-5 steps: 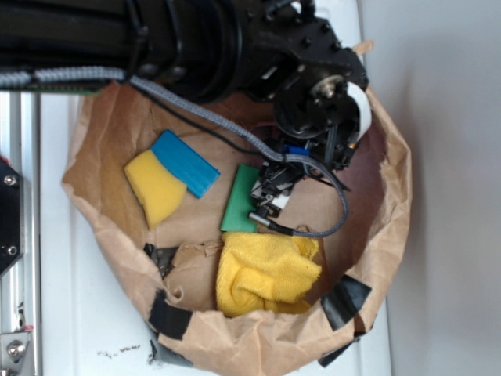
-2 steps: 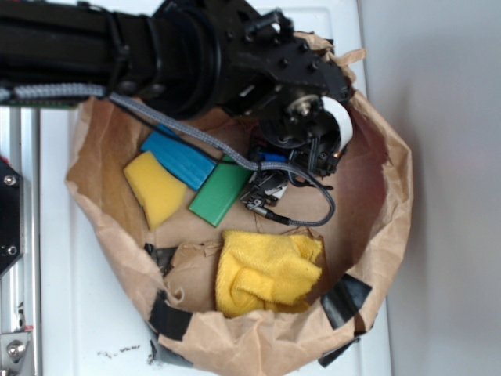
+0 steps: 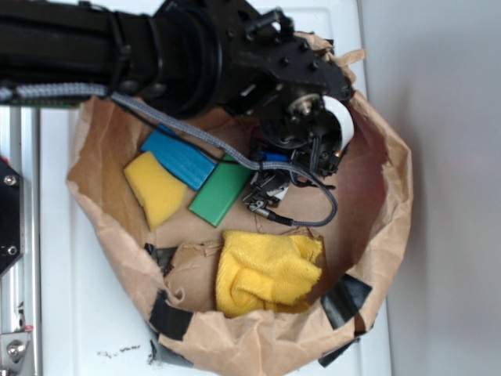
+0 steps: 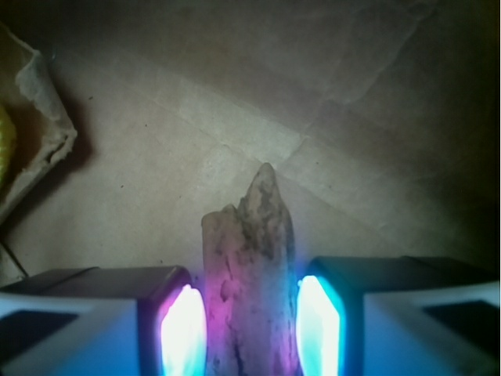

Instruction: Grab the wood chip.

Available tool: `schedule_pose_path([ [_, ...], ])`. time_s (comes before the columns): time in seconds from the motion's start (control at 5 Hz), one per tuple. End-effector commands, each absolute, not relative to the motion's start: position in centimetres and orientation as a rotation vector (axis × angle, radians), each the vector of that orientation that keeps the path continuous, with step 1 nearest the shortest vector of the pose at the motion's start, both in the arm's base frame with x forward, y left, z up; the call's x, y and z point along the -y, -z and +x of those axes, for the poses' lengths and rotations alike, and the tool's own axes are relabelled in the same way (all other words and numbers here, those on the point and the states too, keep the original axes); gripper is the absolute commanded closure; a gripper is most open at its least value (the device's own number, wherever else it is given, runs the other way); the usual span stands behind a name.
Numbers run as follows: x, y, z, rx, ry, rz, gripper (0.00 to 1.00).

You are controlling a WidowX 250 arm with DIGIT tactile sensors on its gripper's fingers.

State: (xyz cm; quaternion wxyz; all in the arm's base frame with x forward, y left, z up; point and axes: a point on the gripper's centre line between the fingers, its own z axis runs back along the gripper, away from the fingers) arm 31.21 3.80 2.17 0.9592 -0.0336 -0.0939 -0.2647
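Exterior view: I see the arm reaching down into the brown paper bag (image 3: 376, 235), whose floor holds a green block (image 3: 221, 194), a blue block (image 3: 178, 159), a yellow sponge (image 3: 153, 186) and a yellow cloth (image 3: 268, 270). The gripper (image 3: 270, 186) sits near the bag's centre, at about 3 o'clock from the green block and 12 o'clock from the cloth. The wood chip is not visible here; the wrist hardware covers it, and I cannot read the jaw opening from this angle.

Wrist view: the wood chip (image 4: 250, 274) stands between the two lit fingers (image 4: 184, 329) of the gripper (image 4: 250, 333), its long axis running from 6 o'clock to 12 o'clock, pointed end at 12. The jaws are narrow, set close on either flank of the chip; both pads press against it. I judge the chip centred and aligned across the closing direction, so the coming move is the lift.
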Motion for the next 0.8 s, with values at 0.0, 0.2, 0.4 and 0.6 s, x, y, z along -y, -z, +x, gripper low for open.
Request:
schedule_pose_path([
  [0.0,-3.2,-8.5,30.6,0.218,0.511,-0.139,1.0],
  [0.2,-2.7,-12.9,29.2,0.222,0.467,-0.2,1.0],
  [0.4,-2.4,-16.5,27.1,0.228,0.407,-0.198,1.0],
  [0.6,-2.2,-17.2,26.6,0.26,0.387,-0.172,1.0],
])
